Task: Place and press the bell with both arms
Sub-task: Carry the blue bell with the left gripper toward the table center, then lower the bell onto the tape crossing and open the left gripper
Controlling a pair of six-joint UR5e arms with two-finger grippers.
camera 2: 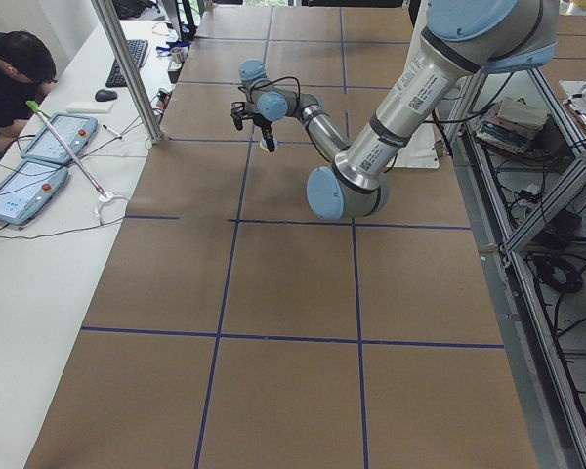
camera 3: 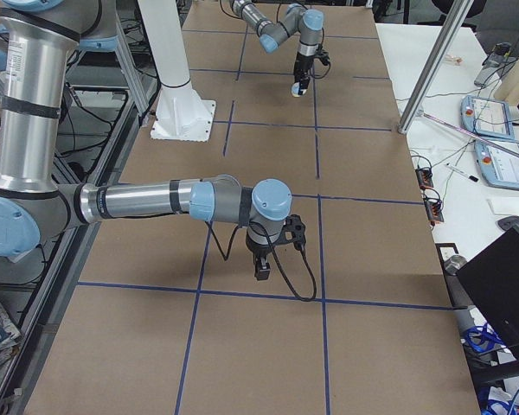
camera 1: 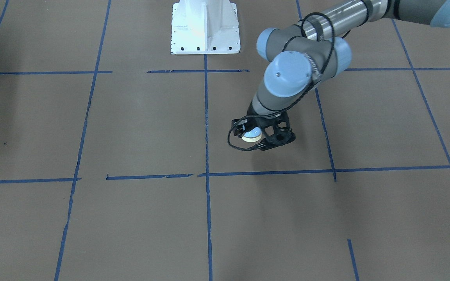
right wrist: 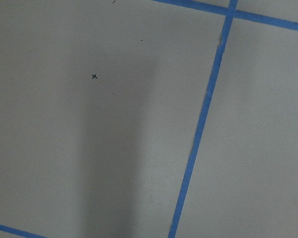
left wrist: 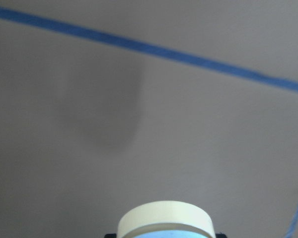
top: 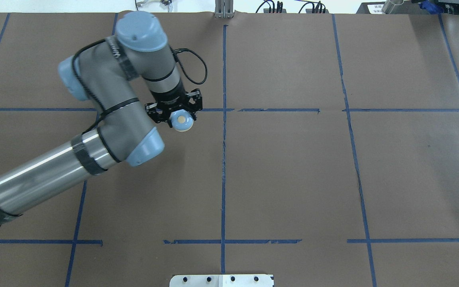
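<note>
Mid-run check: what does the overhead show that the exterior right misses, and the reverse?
Only overhead: the bell seen clearly, cream button up, held in the left gripper. Only exterior right: the right arm, with the right gripper pointing down over the table; whether it is open or shut is unclear. Both: the left arm, the taped table and the white pedestal.

Overhead and opposing front views sharing table [top: 293, 179] centre, end views lengthwise, wrist cameras near its surface
</note>
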